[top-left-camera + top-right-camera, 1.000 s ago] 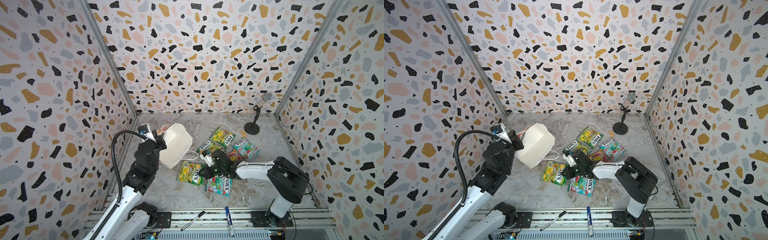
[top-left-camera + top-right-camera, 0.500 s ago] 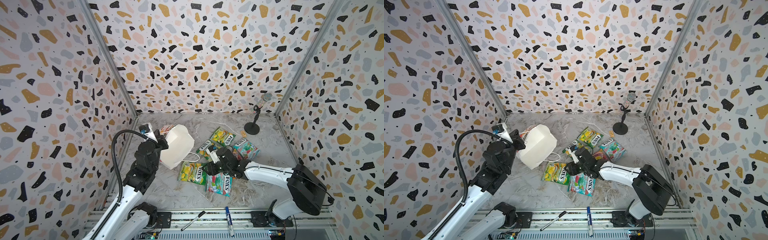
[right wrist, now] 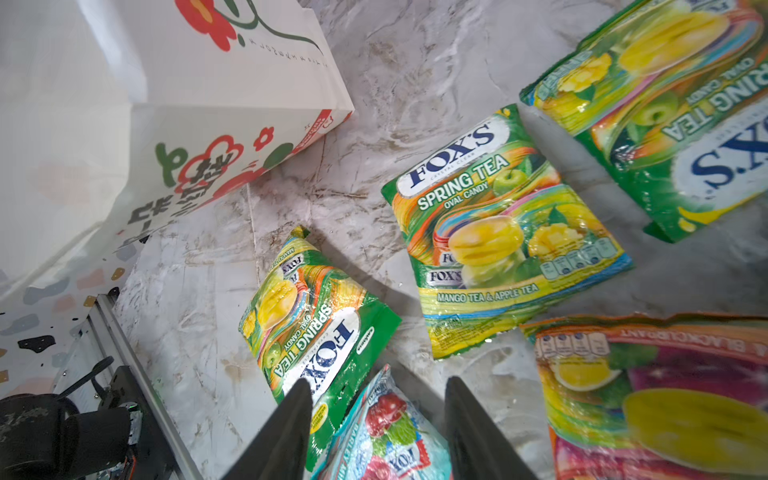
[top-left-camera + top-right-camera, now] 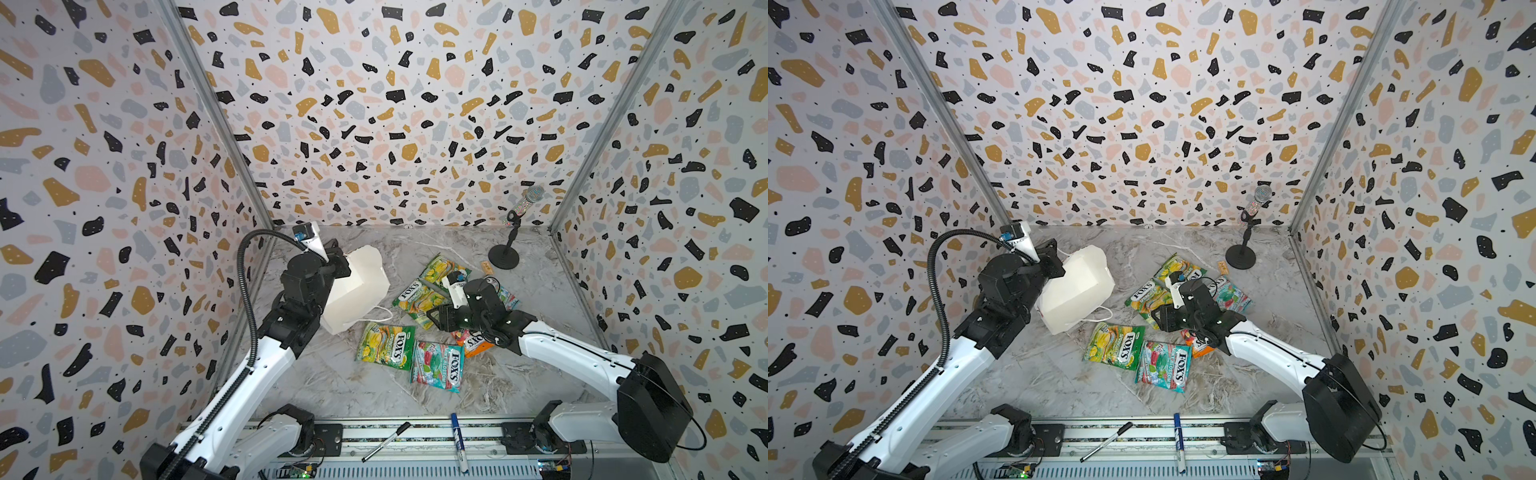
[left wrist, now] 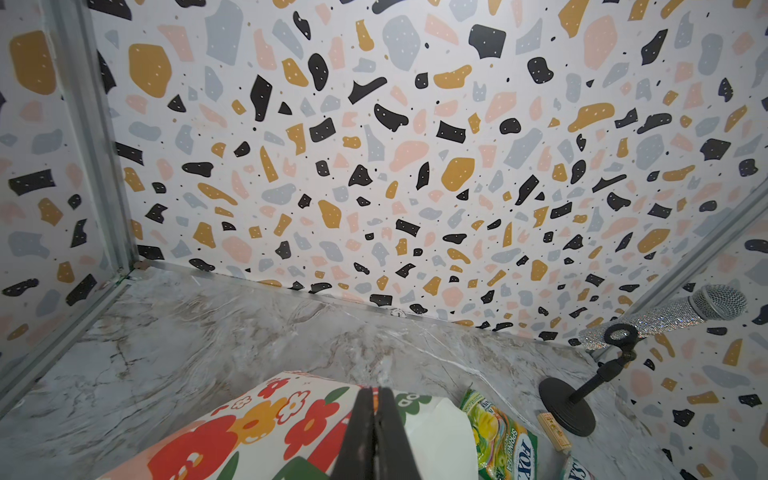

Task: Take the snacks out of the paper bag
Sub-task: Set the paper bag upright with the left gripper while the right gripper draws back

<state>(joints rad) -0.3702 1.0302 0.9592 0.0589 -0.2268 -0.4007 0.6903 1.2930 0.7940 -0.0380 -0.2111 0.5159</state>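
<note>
The white paper bag (image 4: 359, 291) (image 4: 1079, 286) hangs tipped, with its mouth open and a cord handle low over the table. My left gripper (image 4: 338, 266) (image 5: 376, 432) is shut on the bag's raised rim, by its open mouth, by the red flower print (image 5: 291, 419). Several snacks lie on the table beside it. Among them are green-yellow packets (image 4: 386, 345) (image 4: 417, 299) (image 3: 498, 237), a teal one (image 4: 438, 365) (image 3: 386, 432) and an orange-pink one (image 4: 473, 343) (image 3: 665, 395). My right gripper (image 4: 436, 320) (image 4: 1160, 320) (image 3: 378, 384) hovers open over the teal and green packets, holding nothing. What is inside the bag is hidden.
A microphone on a black stand (image 4: 505, 259) (image 5: 567, 409) stands at the back right, with a small wooden block (image 4: 485, 267) next to it. Two pens (image 4: 384, 440) (image 4: 459, 440) lie on the front rail. Patterned walls close in three sides.
My right gripper went from shut to open and rose, still over the green and teal packets. The left gripper still holds the bag, which shifted only slightly.
</note>
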